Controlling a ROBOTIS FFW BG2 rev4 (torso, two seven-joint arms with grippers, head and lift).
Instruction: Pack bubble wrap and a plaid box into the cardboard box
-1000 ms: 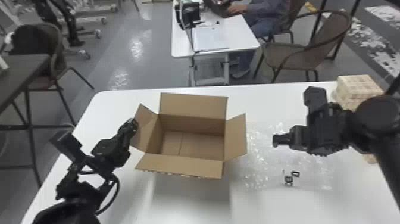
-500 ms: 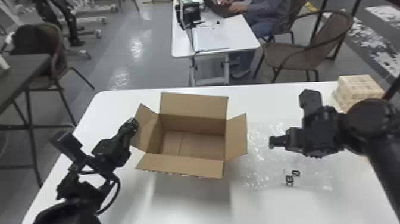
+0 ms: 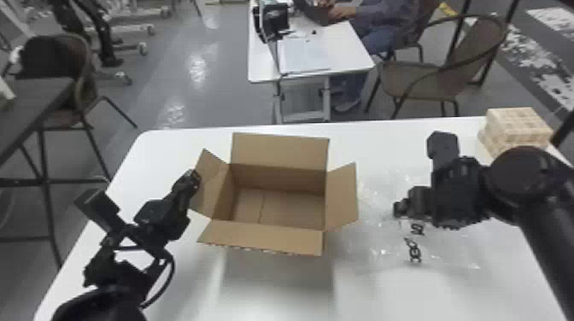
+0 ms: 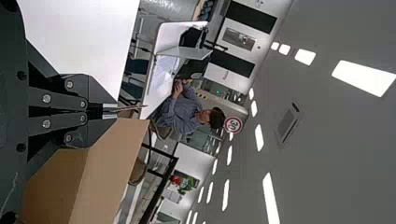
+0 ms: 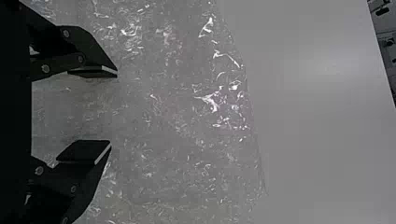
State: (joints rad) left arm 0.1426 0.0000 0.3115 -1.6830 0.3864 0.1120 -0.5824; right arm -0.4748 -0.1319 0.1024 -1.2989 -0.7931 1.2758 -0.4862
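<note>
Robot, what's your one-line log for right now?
right tool: open, over bubble wrap | left tool: at left flap | cardboard box: empty | plaid box: outside

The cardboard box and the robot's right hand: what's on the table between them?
Bubble wrap, spread out between the cardboard box and right hand. The head view shows it.

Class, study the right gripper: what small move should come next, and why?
Probably close the right gripper on the bubble wrap: its fingers are open over the sheet, which lies spread on the table, not yet in the cardboard box.
</note>
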